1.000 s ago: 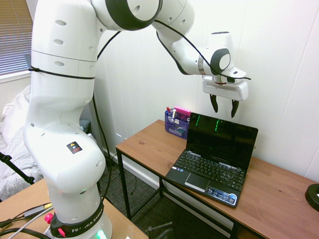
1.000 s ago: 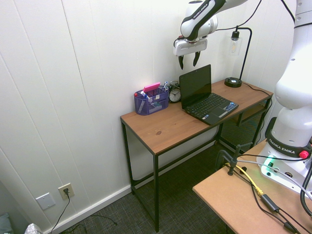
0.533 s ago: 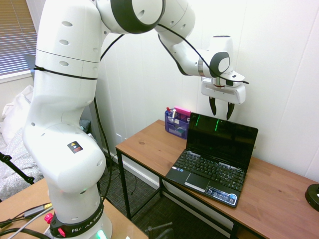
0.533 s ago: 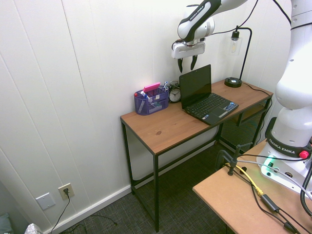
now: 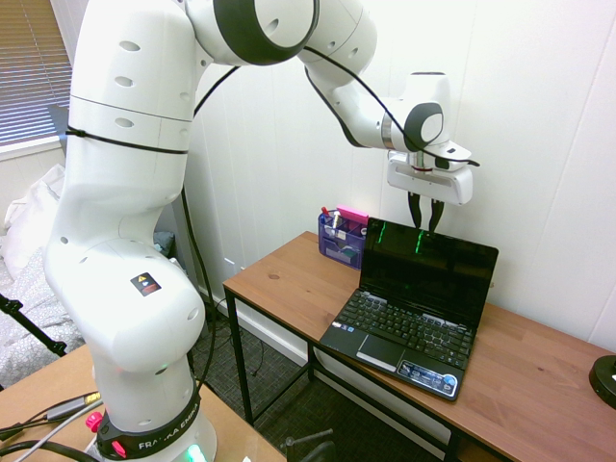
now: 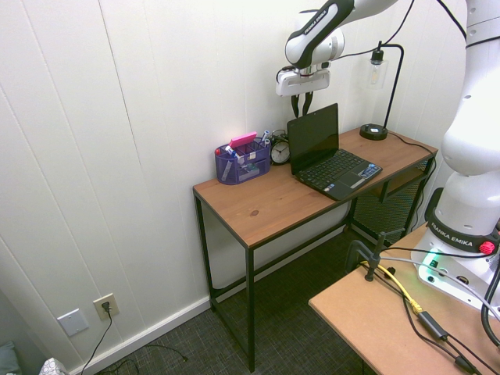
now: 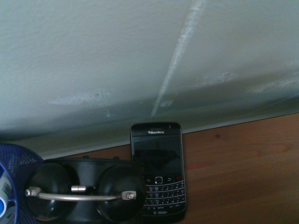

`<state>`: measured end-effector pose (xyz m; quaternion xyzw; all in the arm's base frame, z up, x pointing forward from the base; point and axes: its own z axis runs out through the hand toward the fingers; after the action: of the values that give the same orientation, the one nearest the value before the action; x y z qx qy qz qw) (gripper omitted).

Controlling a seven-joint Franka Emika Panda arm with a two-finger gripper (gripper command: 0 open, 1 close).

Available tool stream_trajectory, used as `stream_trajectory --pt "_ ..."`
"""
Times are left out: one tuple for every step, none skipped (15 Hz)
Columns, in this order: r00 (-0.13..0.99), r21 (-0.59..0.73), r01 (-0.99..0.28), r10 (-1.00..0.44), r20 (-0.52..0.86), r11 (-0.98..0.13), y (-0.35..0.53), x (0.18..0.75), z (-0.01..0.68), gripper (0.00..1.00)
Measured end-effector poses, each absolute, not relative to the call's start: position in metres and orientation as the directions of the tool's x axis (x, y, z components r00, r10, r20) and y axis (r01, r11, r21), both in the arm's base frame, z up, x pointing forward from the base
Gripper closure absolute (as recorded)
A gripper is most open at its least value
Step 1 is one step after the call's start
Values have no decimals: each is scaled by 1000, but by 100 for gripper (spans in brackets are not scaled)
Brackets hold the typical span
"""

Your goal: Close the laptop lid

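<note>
Pincer (image 5: pixel 424 229) open and empty, its fingers a modest gap apart, pointing down above the table behind the base. The lid (image 5: pixel 423 269) stands raised from the rear edge of that base, leaning back a little, with its screen facing forward. I judge it light and thin, with some stiffness at the hinge and a glossy, slippery, breakable screen, so I'd rather push on the matte back near the middle of the top edge than pinch the glass. From the pincer, the lid lies below and apparently just in front; whether the tips touch it, I can't tell.
</note>
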<state>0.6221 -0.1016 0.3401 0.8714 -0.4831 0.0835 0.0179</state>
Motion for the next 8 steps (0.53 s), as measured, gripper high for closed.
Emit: stream_trajectory --pt "518 -48 -846 -840 162 -531 -103 621 339 100" --pt "516 -45 -848 -841 160 -529 -104 620 337 100" --pt "515 -39 -850 -843 157 -526 -106 618 334 100" --pt "512 -33 -852 -845 152 -522 -107 615 330 100" --pt "509 -30 -855 -848 148 -518 -109 612 327 100" --pt "505 -28 -858 -851 143 -513 -111 608 323 100" --pt "500 -28 -861 -854 140 -509 -112 604 321 100" --pt "498 -30 -862 -856 140 -506 -113 600 319 100"
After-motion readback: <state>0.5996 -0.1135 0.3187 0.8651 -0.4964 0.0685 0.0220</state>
